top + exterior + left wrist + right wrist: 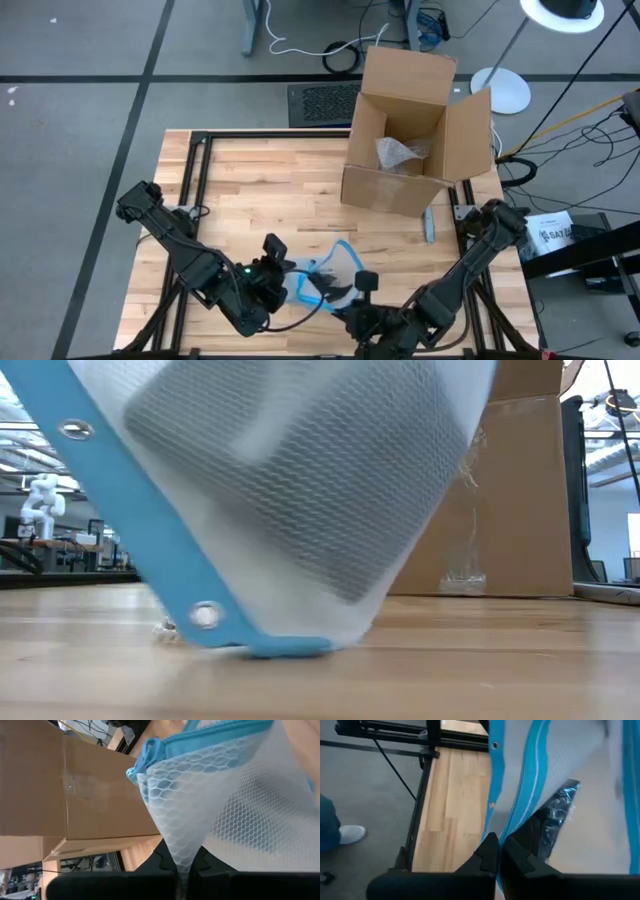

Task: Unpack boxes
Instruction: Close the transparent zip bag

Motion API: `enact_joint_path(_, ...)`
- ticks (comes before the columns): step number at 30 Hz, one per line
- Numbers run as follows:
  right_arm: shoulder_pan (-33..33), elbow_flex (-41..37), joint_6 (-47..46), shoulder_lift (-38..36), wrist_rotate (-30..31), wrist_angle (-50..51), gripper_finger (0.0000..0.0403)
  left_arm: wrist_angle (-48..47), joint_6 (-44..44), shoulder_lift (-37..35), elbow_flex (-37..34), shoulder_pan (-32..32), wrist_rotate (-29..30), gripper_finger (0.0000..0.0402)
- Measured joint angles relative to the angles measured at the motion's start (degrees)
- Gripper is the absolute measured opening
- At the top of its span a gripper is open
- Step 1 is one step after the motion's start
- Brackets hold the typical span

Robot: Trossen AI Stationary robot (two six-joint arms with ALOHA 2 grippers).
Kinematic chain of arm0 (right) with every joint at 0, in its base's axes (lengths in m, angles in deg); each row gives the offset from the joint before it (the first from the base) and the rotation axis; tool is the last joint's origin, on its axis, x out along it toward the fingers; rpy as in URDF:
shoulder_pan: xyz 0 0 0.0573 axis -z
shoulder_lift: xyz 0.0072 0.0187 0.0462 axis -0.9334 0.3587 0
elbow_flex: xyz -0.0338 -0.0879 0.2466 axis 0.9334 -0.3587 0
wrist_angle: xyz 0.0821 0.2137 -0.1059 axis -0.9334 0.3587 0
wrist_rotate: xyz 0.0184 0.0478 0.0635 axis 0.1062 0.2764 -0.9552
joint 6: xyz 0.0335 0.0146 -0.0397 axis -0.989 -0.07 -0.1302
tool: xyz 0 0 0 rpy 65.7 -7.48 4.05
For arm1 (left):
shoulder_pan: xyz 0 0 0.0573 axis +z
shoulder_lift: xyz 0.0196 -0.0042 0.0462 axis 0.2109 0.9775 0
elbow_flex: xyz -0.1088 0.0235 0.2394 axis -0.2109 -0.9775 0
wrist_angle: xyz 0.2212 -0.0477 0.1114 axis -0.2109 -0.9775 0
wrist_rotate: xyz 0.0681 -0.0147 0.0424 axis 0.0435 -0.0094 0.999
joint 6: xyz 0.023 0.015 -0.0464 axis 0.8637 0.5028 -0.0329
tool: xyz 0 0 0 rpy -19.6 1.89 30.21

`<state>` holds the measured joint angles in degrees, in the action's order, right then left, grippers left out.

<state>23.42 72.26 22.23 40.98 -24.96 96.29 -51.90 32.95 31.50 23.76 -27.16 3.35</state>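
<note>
Both the left gripper (272, 268) and right gripper (362, 292) were clamped on the blue-edged mesh pouch (318, 280) stretched between them, so pulling apart harder could've ripped it or slipped a pinch.

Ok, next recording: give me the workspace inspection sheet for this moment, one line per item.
Surface: wooden table, bare planks over most of it.
Job's things: open cardboard box at the far right of the table, flaps up, crumpled clear wrap inside; mesh pouch with blue edge near the front edge, something dark inside.
Clutter: a small grey-blue item lies in front of the box.
Grippers: left pincer shut on the pouch's mesh; right pincer shut on the pouch's blue edge.
Cables: several on the floor behind and right of the table.
Surroundings: floor lamp base, black grille unit behind the table; a person's shoe on the floor.
</note>
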Motion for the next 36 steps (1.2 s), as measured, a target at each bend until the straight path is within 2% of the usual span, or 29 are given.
enact_joint_path(8, 1.3, 0.0, 4.5, 4.1, -1.0, -9.2, 0.0000, -2.9, 6.5, 0.0, 0.0, 0.9, -0.4, 0.0000)
enact_joint_path(13, 1.6, 0.0, 6.5, 5.4, 3.6, -11.7, 0.0002, -3.6, 8.7, -0.1, 0.0, 1.3, -0.6, 0.0000)
enact_joint_path(17, 0.6, -0.1, 7.1, 5.2, 8.4, -10.8, 0.0017, -5.4, 8.4, -0.3, 0.0, 1.3, 0.1, 0.0000)
enact_joint_path(22, -1.2, -0.1, 10.7, 3.3, 10.1, -10.5, 0.0039, -5.8, 8.3, -0.4, 0.0, 1.3, 0.9, 0.0000)
enact_joint_path(28, -1.8, -0.1, 11.9, 0.5, 17.5, -8.3, 0.0063, -4.8, 8.2, -0.4, 0.0, 1.2, -0.3, 0.0000)
enact_joint_path(36, 2.6, -0.1, 13.6, -0.1, 21.8, -1.9, 0.0070, -3.7, 8.2, -0.4, 0.0, 0.2, -1.9, 0.0000)
